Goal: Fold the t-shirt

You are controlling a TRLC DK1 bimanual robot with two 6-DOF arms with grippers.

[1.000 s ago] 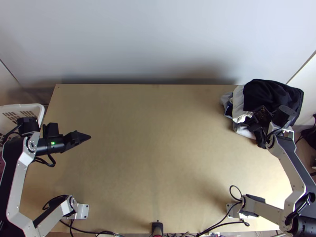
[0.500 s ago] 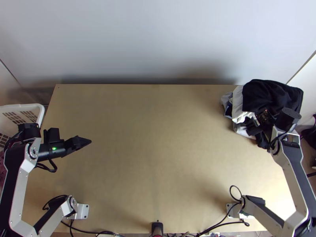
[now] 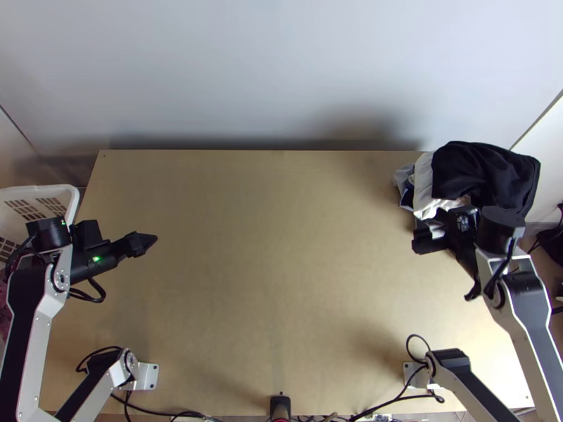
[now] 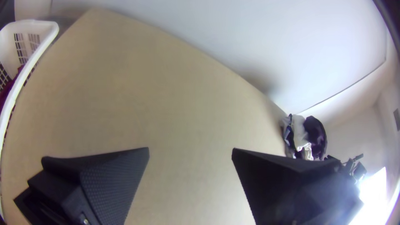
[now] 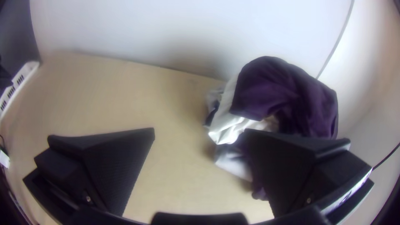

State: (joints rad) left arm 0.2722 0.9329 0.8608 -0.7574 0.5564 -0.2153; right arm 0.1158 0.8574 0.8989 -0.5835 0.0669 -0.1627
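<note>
A smooth, pale wall (image 3: 281,70) rises behind the wooden tabletop (image 3: 246,281), which is flat, straight-edged and light brown with a matt grain. Over its left and right sides stand the left arm (image 3: 41,313) and right arm (image 3: 528,309), built of angular silver-grey links with black joints.

At the far right corner lies the heap of cloth (image 3: 482,165), bunched and rounded; which piece is the t-shirt I cannot tell. A smooth dark cloth drapes in a broad curve over the top, a creased white fold runs down beside it, and crumpled grey-white fabric sticks out below.

At the left edge is a white plastic basket (image 3: 73,200) with a thick rounded rim and slotted walls, dark red cloth (image 4: 9,85) inside.

The left end effector (image 3: 144,243) is above the left part of the tabletop, open, its black wedge-shaped fingers (image 4: 112,183) faced with a fine dotted texture. The right end effector (image 3: 427,243) is open too, at the heap's near side.

Smallest are the flat metal base plates (image 3: 149,377) and the thin, looping black cables (image 3: 416,335).
</note>
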